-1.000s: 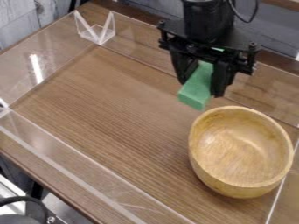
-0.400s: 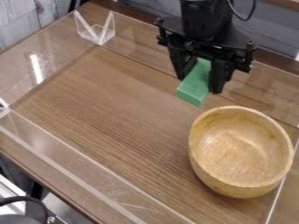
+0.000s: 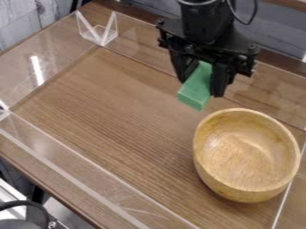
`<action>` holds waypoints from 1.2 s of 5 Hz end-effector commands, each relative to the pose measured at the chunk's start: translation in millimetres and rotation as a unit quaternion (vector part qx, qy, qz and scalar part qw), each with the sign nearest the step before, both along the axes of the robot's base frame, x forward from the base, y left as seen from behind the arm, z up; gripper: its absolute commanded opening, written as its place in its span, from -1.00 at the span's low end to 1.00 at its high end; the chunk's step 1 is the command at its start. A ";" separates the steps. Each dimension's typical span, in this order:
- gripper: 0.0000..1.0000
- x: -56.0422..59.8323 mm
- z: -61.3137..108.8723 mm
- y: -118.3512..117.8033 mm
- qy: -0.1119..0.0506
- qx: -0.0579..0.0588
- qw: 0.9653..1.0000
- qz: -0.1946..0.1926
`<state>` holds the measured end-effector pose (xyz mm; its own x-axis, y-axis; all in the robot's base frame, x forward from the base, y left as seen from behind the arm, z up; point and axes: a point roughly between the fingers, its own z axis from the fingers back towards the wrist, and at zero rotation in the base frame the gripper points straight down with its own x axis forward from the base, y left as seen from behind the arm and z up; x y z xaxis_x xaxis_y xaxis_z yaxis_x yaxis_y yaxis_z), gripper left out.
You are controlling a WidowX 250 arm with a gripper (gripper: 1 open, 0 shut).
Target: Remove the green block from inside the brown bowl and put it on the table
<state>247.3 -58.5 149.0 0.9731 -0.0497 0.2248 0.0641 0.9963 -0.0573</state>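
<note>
While it takes up nearly the whole view, the large brown wood-grain table [image 3: 107, 107] is bordered by low clear acrylic walls [image 3: 48, 54] that run along its left and near edges, with a small clear folded stand [image 3: 96, 29] sitting at the far left corner. Toward the right and near side rests the round light tan wooden bowl [image 3: 246, 153], thick-rimmed with visible grain, upright on the tabletop; nothing shows inside its hollow.

Above the far side of the table, beyond and slightly left of the bowl, hangs the black robot arm [image 3: 206, 16], its black gripper [image 3: 203, 79] pointing steeply downward. The jaws are closed narrowly around the small bright green rectangular block [image 3: 198, 87], pinching its upper part between the dark fingers [image 3: 223, 76]. The block hangs tilted, its lower end slanting down and to the left and sticking out below the fingertips, so roughly its lower half is in plain sight while the top is hidden inside the gripper.

The block is outside the bowl, held in the air just beyond the bowl's far rim and a little to its left, over bare wood. Whether its lower corner is clear of the tabletop cannot be told for certain from this angle, though it appears raised above it.
</note>
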 end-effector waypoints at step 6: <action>-1.00 -5.6 -22.3 51.6 -0.045 0.018 0.999 0.011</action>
<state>236.5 -8.1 118.0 0.9610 -0.0316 0.2748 0.0392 0.9990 -0.0223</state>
